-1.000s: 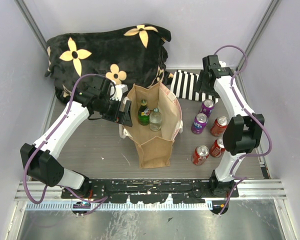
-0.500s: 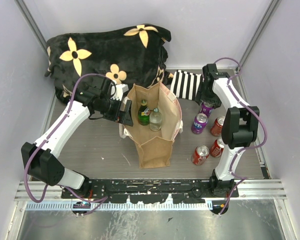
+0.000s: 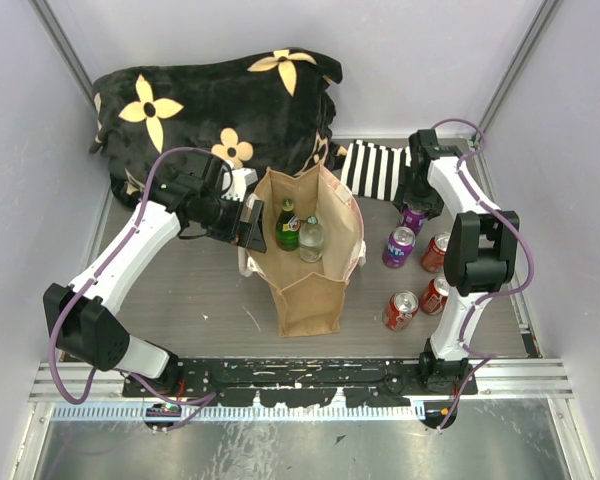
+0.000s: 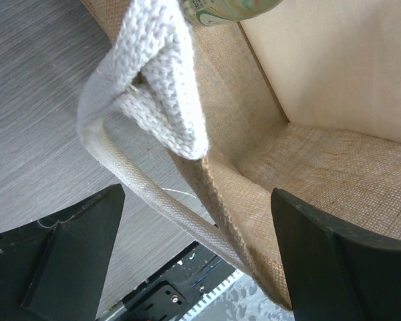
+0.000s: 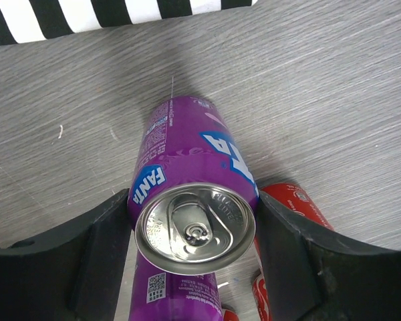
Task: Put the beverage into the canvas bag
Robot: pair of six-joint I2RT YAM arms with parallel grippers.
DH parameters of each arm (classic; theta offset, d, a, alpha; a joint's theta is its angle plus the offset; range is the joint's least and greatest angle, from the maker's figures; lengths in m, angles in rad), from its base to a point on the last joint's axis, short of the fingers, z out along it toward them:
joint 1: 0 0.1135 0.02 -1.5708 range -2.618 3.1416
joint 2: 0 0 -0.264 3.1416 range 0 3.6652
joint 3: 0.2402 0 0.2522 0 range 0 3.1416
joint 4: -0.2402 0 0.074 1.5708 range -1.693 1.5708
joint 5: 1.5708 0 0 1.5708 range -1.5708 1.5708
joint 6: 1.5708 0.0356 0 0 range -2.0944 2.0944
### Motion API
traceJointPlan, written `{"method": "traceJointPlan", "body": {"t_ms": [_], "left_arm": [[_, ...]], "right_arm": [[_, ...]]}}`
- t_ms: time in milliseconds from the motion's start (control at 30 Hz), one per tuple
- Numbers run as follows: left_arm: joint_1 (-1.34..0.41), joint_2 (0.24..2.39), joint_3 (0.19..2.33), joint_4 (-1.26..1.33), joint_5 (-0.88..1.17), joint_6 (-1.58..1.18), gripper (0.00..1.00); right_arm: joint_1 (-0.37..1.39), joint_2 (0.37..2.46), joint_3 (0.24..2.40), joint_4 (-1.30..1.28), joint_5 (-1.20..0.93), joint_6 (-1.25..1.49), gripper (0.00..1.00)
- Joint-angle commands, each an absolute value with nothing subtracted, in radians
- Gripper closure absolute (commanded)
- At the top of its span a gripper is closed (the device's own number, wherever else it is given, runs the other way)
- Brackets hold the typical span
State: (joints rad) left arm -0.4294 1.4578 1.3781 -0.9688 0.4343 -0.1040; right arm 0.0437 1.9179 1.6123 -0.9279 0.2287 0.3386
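Right gripper [image 5: 194, 247]: we see its two matte black fingers set apart with the purple can [image 5: 187, 180] between them, each close against the can's side. Whether they press on it we cannot tell. The can is a smooth aluminium cylinder standing upright on the table [image 5: 334, 87], outside the bag, with a bright silver lid and pull tab. Its label reads "FANTA" in white on a blue patch. Beside it, on the side away from the cloth, a second purple can [image 5: 174, 294] shows a small square code, and just past the right finger lie red cans [image 5: 294, 200] whose print is too small to read. The table is grey with a fine wood grain. Beyond the fingertips lies the striped cloth [image 5: 87, 13] – flat, in black and white bands.

Left gripper [image 4: 195, 192]: its fingers are spread wide and straddle the rim of the canvas bag [image 4: 307, 160], touching nothing that we can see. The bag is coarse tan weave with a smooth pale lining, and it stands upright and open. Between the fingers runs a strap handle [image 4: 160, 87] of thick white webbing. Inside the bag stand a green bottle [image 3: 287, 225] and a clear bottle [image 3: 311, 240] – their labels unreadable. Beyond the bag lies a plush black blanket [image 3: 210, 100] with yellow flowers.
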Motion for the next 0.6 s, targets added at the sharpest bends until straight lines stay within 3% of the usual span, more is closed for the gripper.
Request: {"method": "traceJointPlan", "body": {"t_ms": [0,400,567], "left_arm": [[-0.433,1.457,1.408,-0.960,0.440,-0.083,0.02],[-0.433,1.430,1.411,-0.987,0.437,-0.039,0.02],[-0.433,1.413,1.415,-0.998,0.451,-0.035,0.02]], "right_arm": [[0.041,1.901,1.692,-0.932,0.162,0.346,0.98],[0.146,1.855,2.259,-1.119,0.046,0.374,0.99],[0.294,1.805,2.322,-1.123,0.036,0.388,0.99]]}}
